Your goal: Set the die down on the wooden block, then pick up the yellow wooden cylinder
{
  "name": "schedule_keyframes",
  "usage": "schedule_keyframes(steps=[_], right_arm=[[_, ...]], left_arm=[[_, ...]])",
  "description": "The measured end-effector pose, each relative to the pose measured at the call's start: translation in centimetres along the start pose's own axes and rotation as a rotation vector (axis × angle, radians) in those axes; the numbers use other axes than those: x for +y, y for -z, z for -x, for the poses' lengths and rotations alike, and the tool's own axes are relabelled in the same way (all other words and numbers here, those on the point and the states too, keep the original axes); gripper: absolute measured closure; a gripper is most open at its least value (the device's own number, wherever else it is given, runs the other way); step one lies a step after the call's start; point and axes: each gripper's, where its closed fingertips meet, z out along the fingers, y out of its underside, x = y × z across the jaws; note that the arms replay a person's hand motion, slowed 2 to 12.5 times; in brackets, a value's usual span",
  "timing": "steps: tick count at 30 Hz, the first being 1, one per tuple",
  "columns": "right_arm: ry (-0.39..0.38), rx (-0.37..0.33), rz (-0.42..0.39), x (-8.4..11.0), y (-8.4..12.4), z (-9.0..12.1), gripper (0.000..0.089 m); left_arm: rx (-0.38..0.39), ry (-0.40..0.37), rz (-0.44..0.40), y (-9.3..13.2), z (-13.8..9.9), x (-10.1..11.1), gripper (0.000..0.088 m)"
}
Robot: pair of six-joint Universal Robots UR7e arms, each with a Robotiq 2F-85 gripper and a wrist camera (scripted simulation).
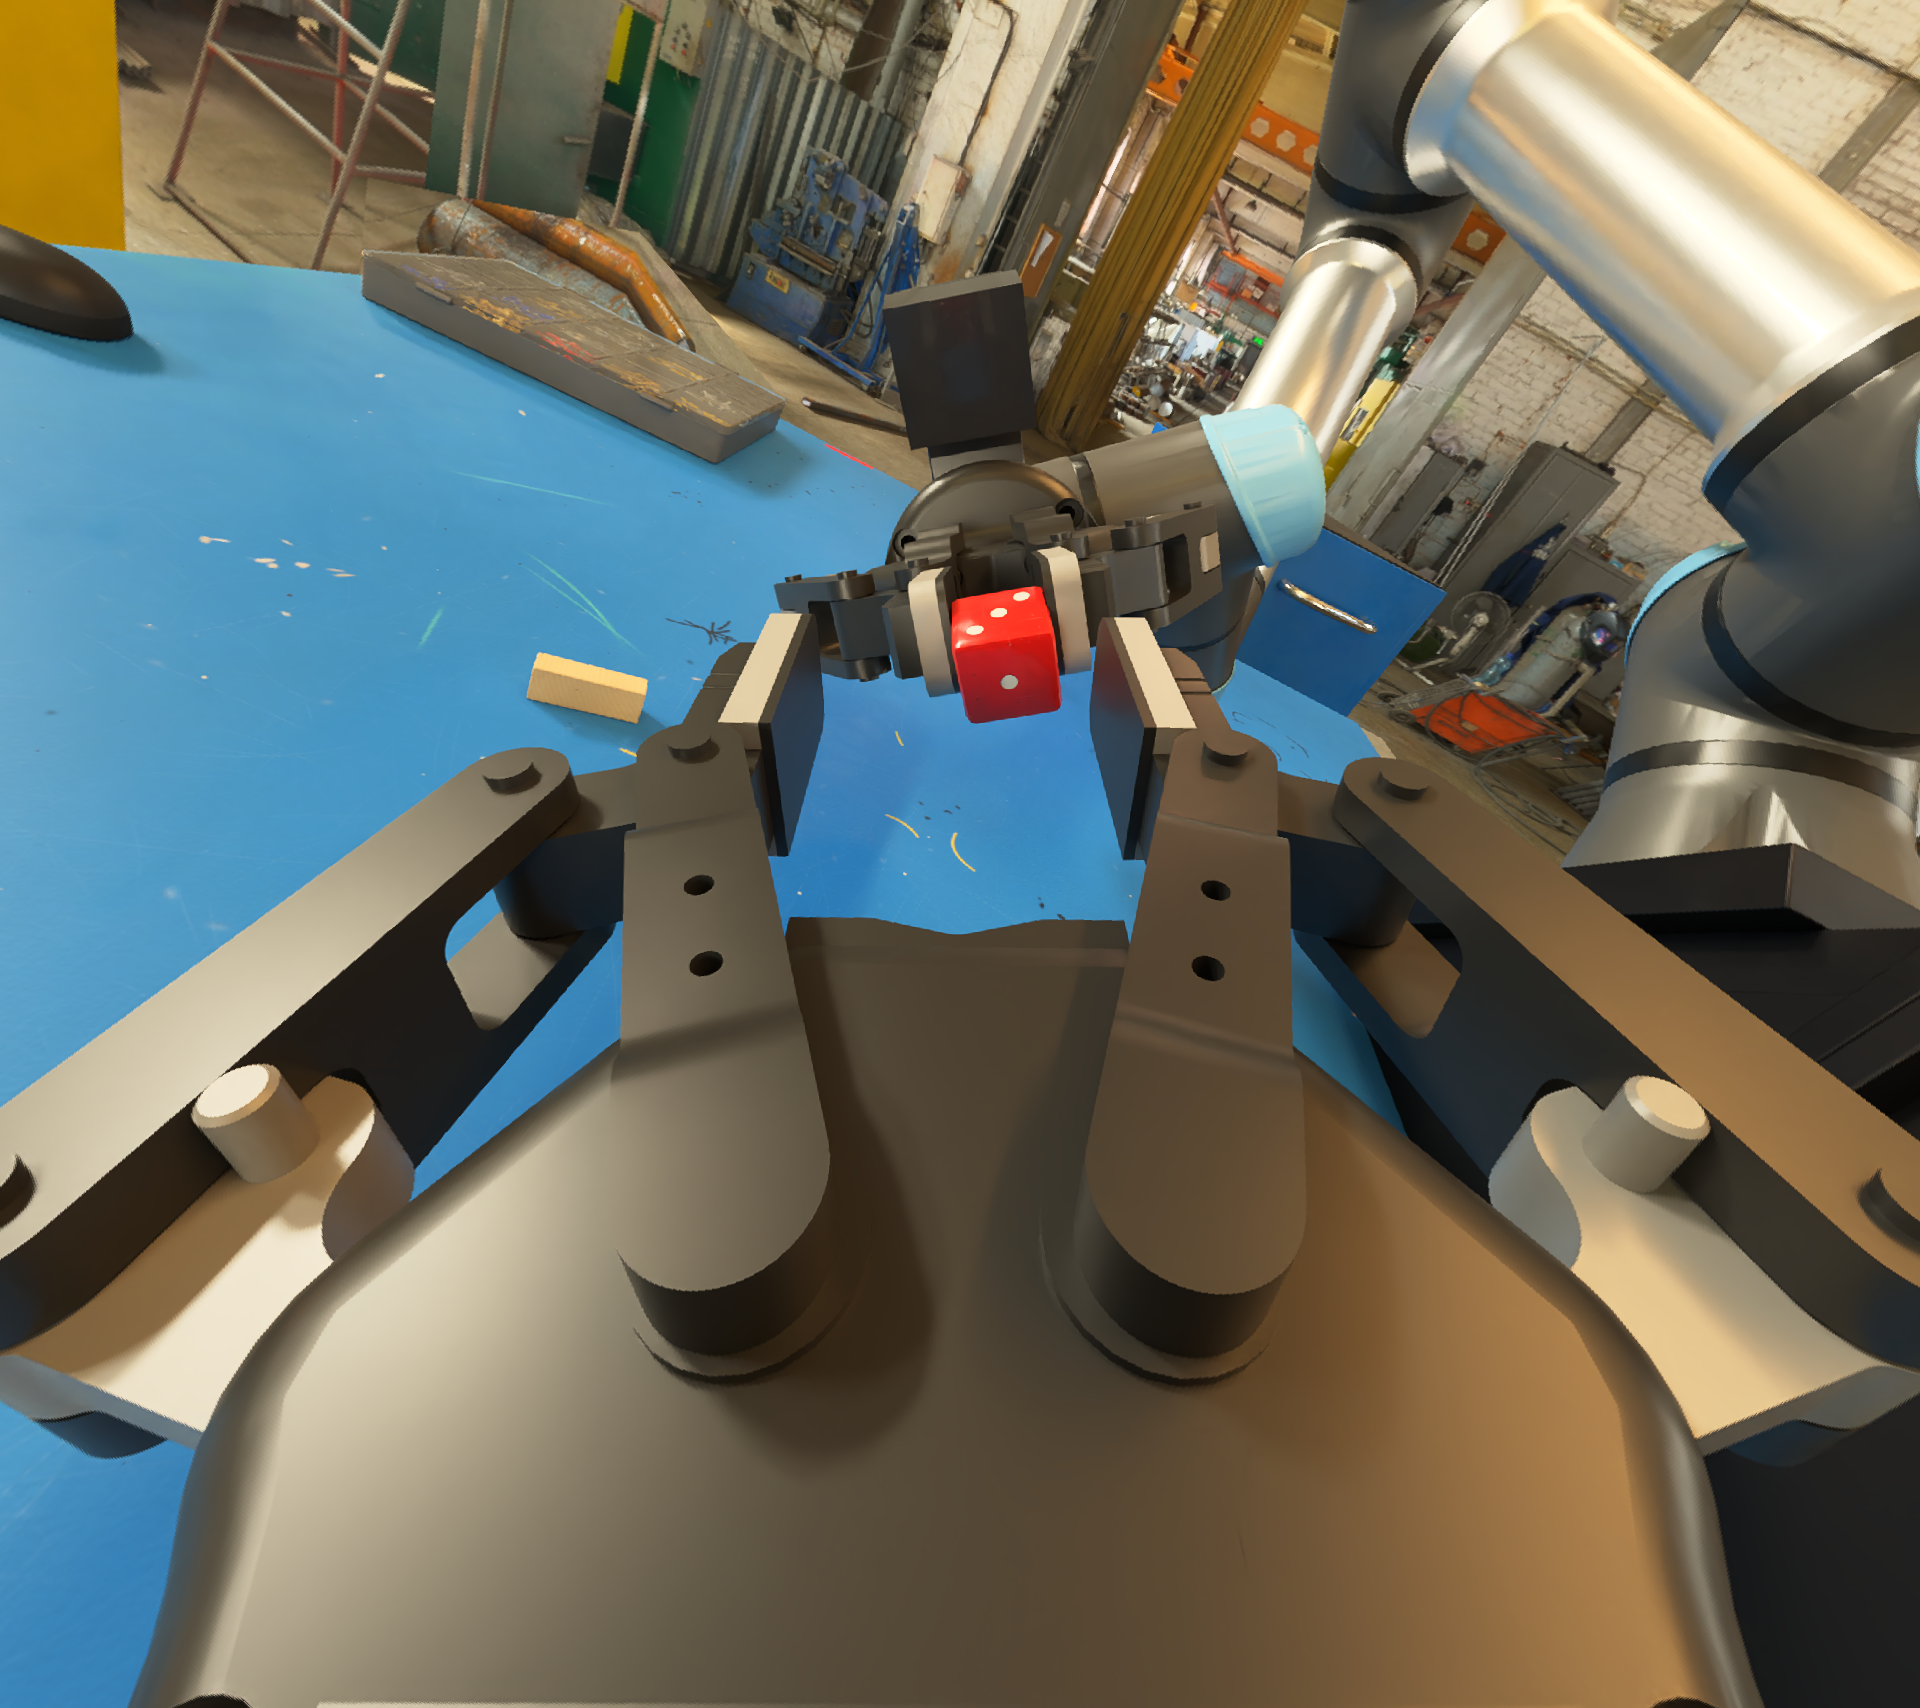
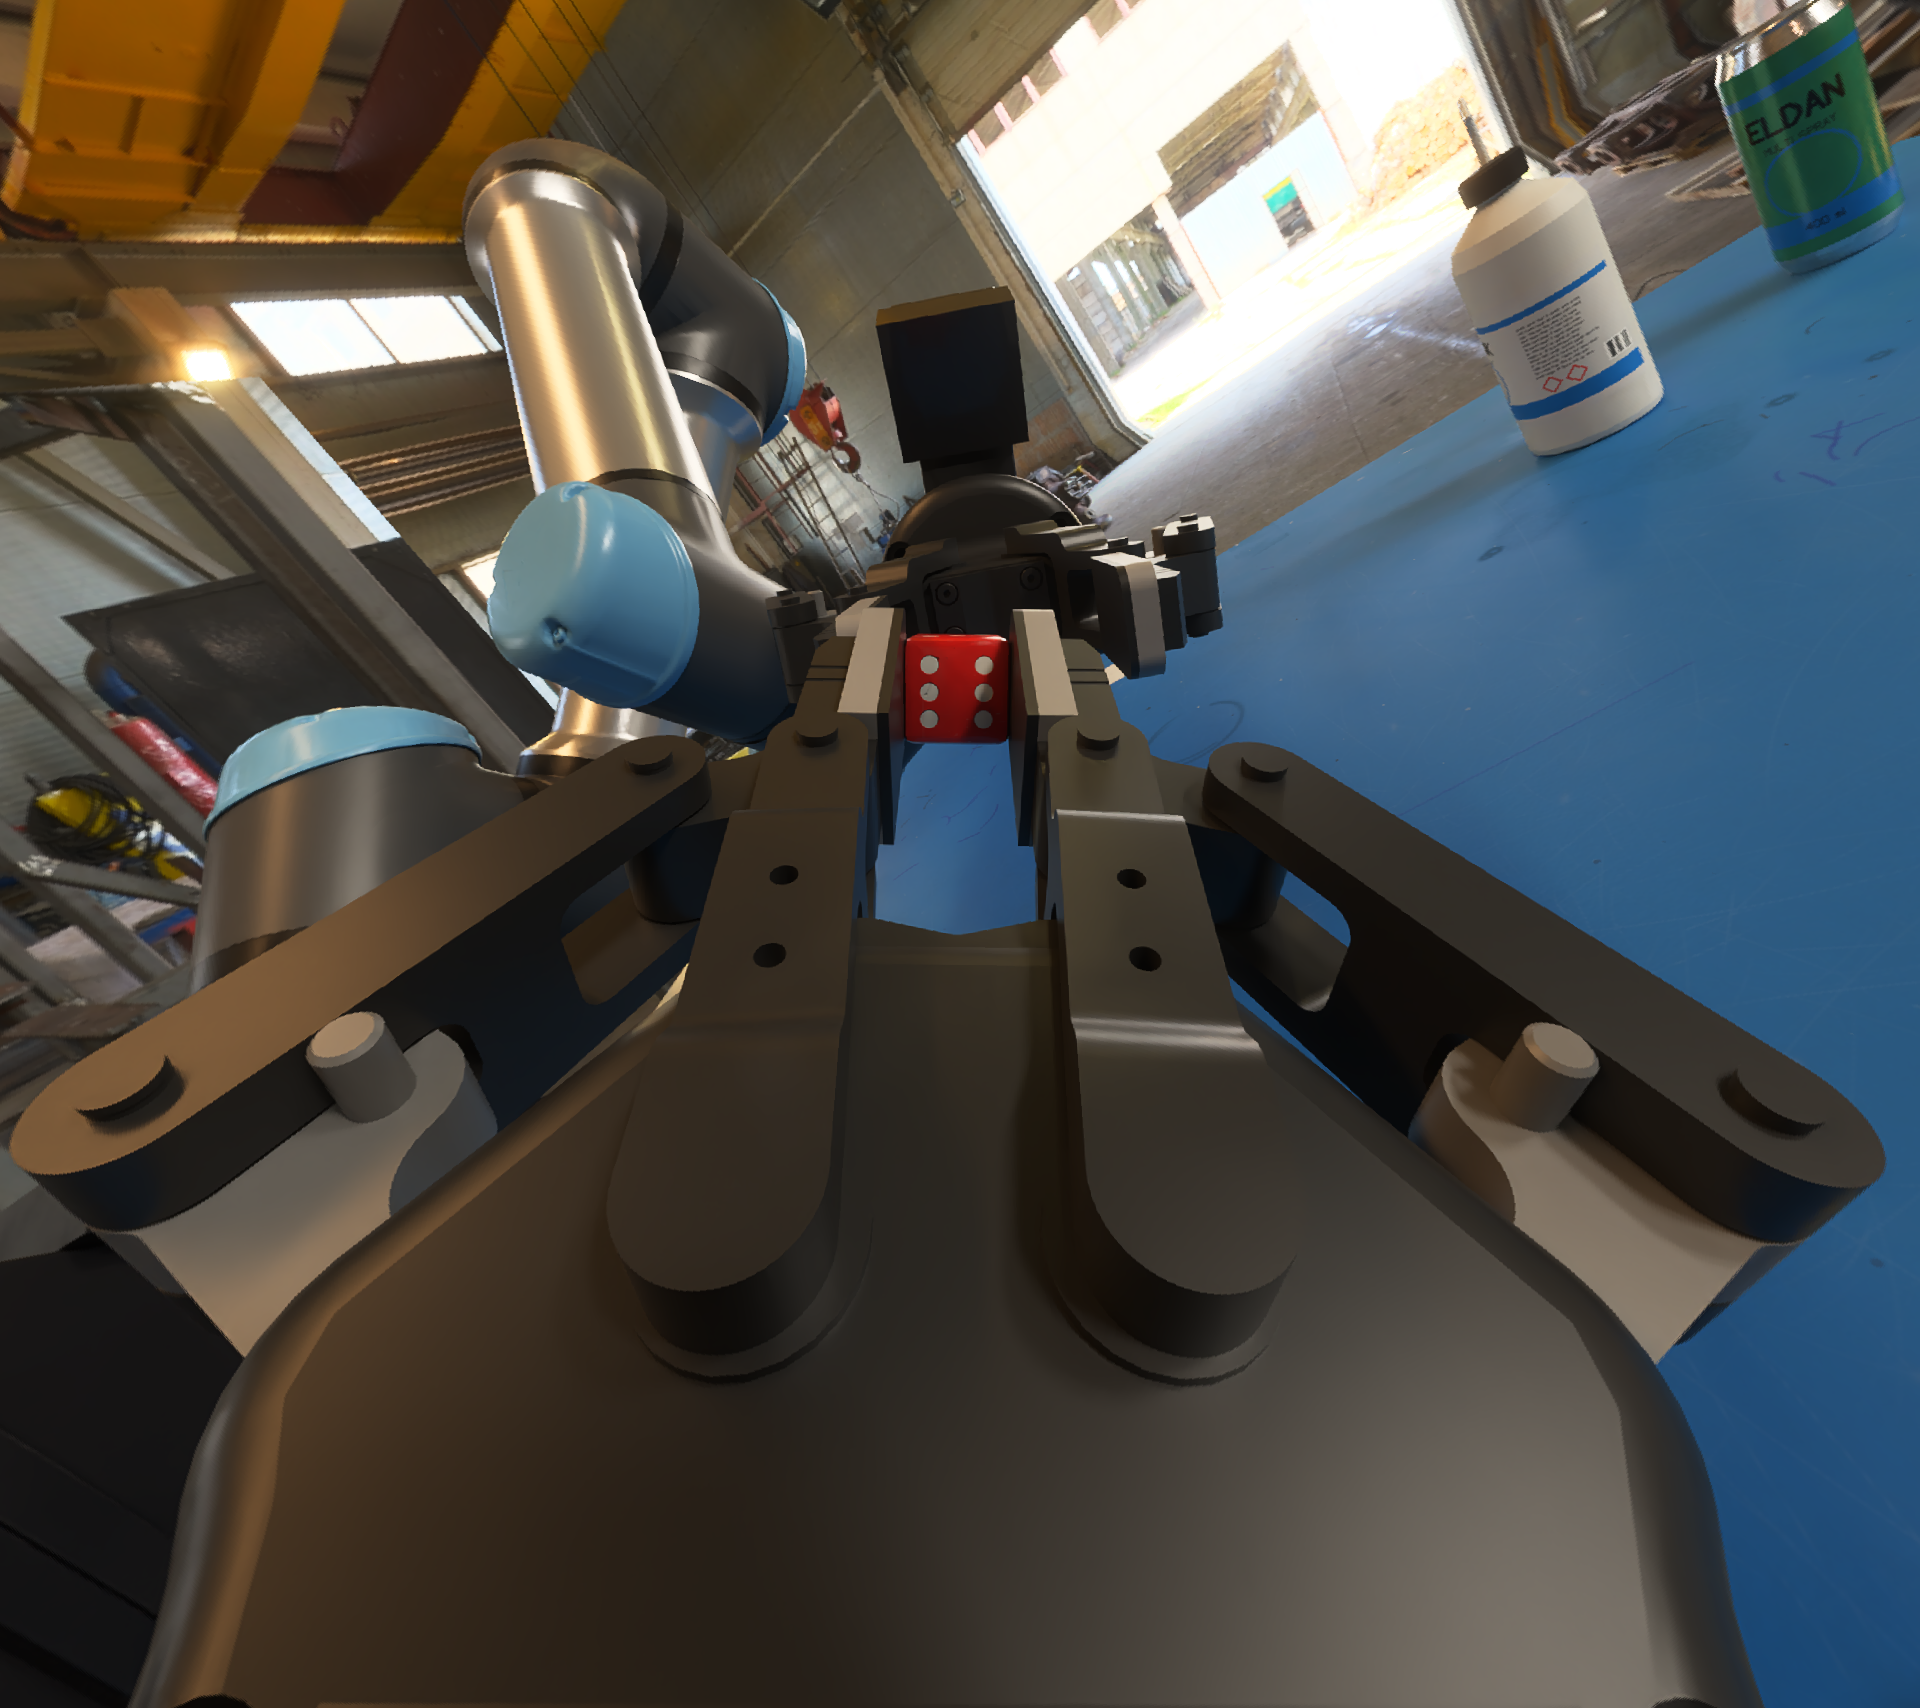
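Note:
A red die with white pips is held above the blue table. My right gripper is shut on the die, one pad on each side. In the left wrist view the right gripper faces me. My left gripper is open and empty, its fingertips spread either side of the die without touching it. A pale wooden block lies flat on the table to the left of both grippers. No yellow wooden cylinder is clearly in view.
A flat grey case lies at the far table edge. A dark rounded object and a yellow shape sit at the far left. A blue box stands behind the right gripper. A white bottle and a green can stand on the table.

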Motion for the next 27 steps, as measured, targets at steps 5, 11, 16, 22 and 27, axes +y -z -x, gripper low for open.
schedule_keyframes(steps=[5,11,16,22,27], right_arm=[[-0.016,-0.01,-0.011,-0.05,-0.01,-0.01,0.0716],[-0.021,-0.019,-0.023,-0.1,-0.07,-0.03,0.0716],[-0.021,-0.026,-0.037,-0.18,-0.13,-0.07,0.0716],[-0.024,-0.024,-0.05,-0.24,-0.15,-0.28,0.0716],[-0.029,-0.024,-0.052,-0.21,-0.17,-0.39,0.0716]], left_arm=[[-0.004,-0.001,-0.001,-0.02,-0.01,-0.04,0.0412],[-0.016,-0.01,-0.001,0.01,0.07,-0.09,0.0412],[-0.032,-0.027,-0.001,0.07,0.14,-0.16,0.0412],[-0.055,-0.045,0.002,0.15,0.33,-0.25,0.0412],[-0.068,-0.057,0.003,0.23,0.42,-0.36,0.0411]])
